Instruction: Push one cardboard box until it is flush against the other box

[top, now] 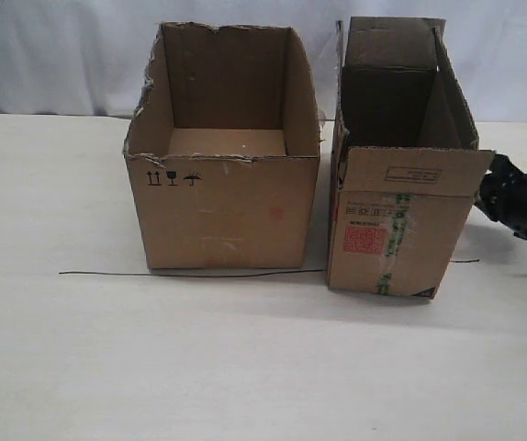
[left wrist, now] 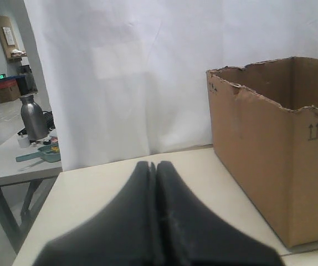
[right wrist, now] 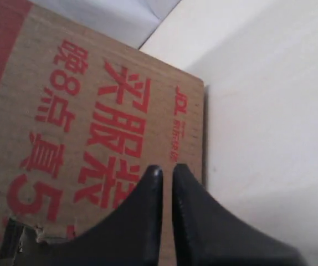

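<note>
The cardboard box (top: 395,220), narrow with raised flaps, a red square label and green-printed tape, stands on the right of the table. A thin gap separates it from the other box (top: 227,207), wide, flapless and torn-rimmed, on its left. My right gripper (top: 487,186) is at the narrow box's right side, shut with nothing between its fingers. In the right wrist view the right gripper (right wrist: 167,169) has its tips against that box's red-printed wall (right wrist: 92,122). My left gripper (left wrist: 153,164) is shut and empty over the table, apart from the wide box (left wrist: 275,160); the exterior view does not show it.
A thin black line (top: 190,273) runs along the table in front of the wide box. A white curtain (top: 61,55) hangs behind the table. Beyond the table's edge, a side table carries a metal bottle (left wrist: 33,116).
</note>
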You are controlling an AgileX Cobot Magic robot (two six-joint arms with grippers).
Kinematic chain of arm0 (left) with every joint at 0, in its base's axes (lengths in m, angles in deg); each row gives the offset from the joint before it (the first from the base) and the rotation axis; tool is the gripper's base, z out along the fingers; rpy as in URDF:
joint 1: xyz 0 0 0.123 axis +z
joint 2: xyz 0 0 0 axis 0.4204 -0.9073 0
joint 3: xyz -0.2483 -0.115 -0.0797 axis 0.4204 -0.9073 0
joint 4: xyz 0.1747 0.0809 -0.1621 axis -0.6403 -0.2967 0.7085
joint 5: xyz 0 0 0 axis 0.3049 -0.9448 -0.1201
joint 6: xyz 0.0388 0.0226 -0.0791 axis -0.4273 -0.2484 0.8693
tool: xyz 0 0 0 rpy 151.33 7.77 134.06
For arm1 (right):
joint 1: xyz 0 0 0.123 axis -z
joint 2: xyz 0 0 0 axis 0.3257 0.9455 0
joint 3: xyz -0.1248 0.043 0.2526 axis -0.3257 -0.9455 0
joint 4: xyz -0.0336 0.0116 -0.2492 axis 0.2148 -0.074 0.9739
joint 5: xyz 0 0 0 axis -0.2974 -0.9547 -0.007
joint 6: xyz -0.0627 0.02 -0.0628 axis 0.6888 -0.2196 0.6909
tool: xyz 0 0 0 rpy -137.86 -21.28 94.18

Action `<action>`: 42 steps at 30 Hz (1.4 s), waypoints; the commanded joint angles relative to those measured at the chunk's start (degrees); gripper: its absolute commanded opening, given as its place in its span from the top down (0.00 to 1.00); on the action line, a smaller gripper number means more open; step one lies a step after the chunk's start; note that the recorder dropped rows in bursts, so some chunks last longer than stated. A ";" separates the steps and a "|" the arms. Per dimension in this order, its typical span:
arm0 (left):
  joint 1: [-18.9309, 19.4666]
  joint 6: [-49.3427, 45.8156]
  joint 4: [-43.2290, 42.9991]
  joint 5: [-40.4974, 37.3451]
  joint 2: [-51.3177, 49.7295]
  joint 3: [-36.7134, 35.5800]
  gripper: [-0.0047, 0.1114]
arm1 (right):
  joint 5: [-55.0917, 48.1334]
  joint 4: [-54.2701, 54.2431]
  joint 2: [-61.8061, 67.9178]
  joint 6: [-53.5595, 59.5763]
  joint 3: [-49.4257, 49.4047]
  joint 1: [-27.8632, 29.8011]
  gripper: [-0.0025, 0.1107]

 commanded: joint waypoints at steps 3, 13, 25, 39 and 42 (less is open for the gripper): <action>0.18 0.23 -0.07 0.19 0.14 -0.17 0.96 | 0.52 -0.07 4.56 -5.37 8.62 -4.53 0.93; 0.18 0.23 -0.18 0.18 0.14 -0.17 0.96 | 0.51 -5.12 8.61 -6.17 12.24 -7.85 0.93; 0.18 0.23 -0.18 0.18 0.14 -0.17 0.96 | 0.59 -1.39 5.99 -6.89 11.91 -1.68 0.93; 0.18 0.23 -0.18 0.18 0.14 -0.17 0.96 | 10.32 23.51 0.61 -20.30 10.08 8.96 0.93; 0.18 0.23 -0.18 0.18 0.14 -0.17 0.96 | 11.70 23.78 0.61 -20.05 9.06 7.46 0.93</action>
